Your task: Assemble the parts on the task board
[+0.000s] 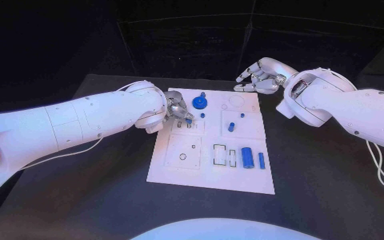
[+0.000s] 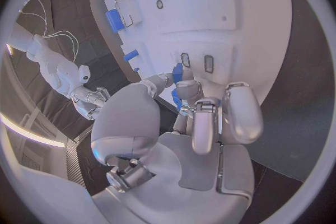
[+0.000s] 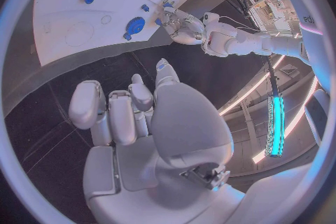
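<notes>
White task board (image 1: 210,181): left hand (image 1: 177,113) pinches a small blue peg (image 2: 177,74), which could tilt and jam; right hand (image 1: 260,78) hangs empty, fingers apart.

left hand (image 1: 177,112) hiding a small part (image 2: 177,74)

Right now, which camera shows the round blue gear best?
The right wrist view: the gear sits unblocked on the white board. The head view shows it smaller, beside the left hand. In the left wrist view, fingers hide that area.

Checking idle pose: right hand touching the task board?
Apart. In the head view the right hand sits beyond the task board's far edge; the right wrist view shows black table between them.
</notes>
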Robot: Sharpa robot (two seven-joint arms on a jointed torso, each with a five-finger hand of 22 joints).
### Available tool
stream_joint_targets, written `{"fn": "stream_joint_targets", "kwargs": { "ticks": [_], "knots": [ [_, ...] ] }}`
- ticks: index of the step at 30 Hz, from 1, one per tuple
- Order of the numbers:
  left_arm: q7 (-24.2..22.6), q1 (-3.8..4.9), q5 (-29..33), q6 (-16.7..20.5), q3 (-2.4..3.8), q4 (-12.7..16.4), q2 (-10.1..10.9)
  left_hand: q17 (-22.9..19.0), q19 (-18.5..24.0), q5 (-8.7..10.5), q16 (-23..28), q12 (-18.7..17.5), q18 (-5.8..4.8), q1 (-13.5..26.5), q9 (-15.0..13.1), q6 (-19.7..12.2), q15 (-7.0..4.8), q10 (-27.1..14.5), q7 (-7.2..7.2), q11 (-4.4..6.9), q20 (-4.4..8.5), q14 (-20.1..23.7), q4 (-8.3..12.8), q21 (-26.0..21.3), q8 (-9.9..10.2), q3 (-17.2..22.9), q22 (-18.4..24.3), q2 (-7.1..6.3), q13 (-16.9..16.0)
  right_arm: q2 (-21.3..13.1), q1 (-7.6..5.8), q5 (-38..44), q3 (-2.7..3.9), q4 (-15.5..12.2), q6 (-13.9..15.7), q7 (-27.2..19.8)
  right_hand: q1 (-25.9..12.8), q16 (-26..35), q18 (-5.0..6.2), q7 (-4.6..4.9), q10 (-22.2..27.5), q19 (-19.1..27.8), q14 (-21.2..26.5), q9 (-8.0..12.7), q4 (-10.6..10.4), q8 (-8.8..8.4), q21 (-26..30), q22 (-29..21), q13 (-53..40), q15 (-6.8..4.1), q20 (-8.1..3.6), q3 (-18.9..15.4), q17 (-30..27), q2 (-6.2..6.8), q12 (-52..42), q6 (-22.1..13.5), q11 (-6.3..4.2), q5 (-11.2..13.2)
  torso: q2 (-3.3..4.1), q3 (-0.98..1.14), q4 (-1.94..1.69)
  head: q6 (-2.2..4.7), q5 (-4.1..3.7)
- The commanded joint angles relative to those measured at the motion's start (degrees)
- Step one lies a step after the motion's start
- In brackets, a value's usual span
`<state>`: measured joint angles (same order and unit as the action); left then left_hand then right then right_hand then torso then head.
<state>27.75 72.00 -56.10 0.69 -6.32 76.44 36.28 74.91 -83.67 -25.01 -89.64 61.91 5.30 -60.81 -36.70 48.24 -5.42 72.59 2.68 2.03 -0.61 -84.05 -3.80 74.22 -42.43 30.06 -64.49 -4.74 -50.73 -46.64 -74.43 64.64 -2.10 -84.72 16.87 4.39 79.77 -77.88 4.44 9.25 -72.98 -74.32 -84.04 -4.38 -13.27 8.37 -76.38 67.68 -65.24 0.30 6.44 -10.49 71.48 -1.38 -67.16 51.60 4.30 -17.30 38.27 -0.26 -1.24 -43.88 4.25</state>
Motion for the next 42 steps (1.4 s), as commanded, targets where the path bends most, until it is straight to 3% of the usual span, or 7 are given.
{"fn": "stream_joint_targets", "kwargs": {
  "ticks": [1, 33, 42],
  "knots": [
    [-0.20, 0.02, -1.27, -0.44, 0.01, -0.10, -0.12, 15.02, -0.14, -0.21, -0.31, 0.07, -0.56, -0.22, -0.06, 0.01, -0.27, 0.32, -0.44, 0.09, 0.12, -5.93, 8.73, 0.36, -0.22, 9.01, -0.09, 0.18, 0.14, 0.05, -0.11, 0.03, 0.03, 0.04, -0.45, -0.23, 0.53, 0.40, 0.81, 0.06, 0.38, 0.36, -1.88, 0.09, 0.02, 0.36, 0.15, -0.10, 0.06, -0.37, -0.15, -0.46, -0.05, -0.24, 0.21, -0.53, 0.01, -0.19, 0.01, 0.00, -0.02, -0.08, -0.01],
    [0.74, -0.43, -2.75, -6.36, -0.01, -0.31, -0.28, 14.93, -0.09, -0.16, -0.26, 0.01, -0.53, -0.32, -0.07, -0.03, -0.27, 0.31, -0.44, 0.09, 0.14, -5.91, 8.88, 0.23, -0.28, 9.00, 0.10, -0.09, 0.27, 0.22, -0.09, 0.03, 0.03, 0.47, -1.06, -0.06, 0.53, 0.44, 0.83, 0.06, 0.42, 0.41, -1.88, 0.09, -0.07, 0.38, 0.22, -0.19, 0.12, -0.37, -0.16, -0.53, -0.06, -0.32, 0.24, -0.55, 0.01, -0.25, -0.01, -0.02, -0.08, -0.24, -0.22],
    [0.83, -0.50, -3.17, -6.76, -0.01, 0.01, -0.15, 14.98, -0.12, -0.15, -0.29, -0.07, -0.55, -0.35, -0.08, -0.02, -0.27, 0.26, -0.45, 0.10, 0.14, -5.92, 8.92, 0.31, -0.30, 9.00, -0.03, -0.15, 0.40, 0.34, -0.09, 0.03, 0.02, 0.62, -1.19, -0.05, 0.53, 0.44, 0.83, 0.06, 0.42, 0.41, -1.88, 0.09, -0.07, 0.38, 0.22, -0.19, 0.12, -0.37, -0.16, -0.53, -0.06, -0.32, 0.24, -0.55, 0.01, -0.25, -0.03, -0.05, -0.08, -0.31, 0.12]
  ]
}}
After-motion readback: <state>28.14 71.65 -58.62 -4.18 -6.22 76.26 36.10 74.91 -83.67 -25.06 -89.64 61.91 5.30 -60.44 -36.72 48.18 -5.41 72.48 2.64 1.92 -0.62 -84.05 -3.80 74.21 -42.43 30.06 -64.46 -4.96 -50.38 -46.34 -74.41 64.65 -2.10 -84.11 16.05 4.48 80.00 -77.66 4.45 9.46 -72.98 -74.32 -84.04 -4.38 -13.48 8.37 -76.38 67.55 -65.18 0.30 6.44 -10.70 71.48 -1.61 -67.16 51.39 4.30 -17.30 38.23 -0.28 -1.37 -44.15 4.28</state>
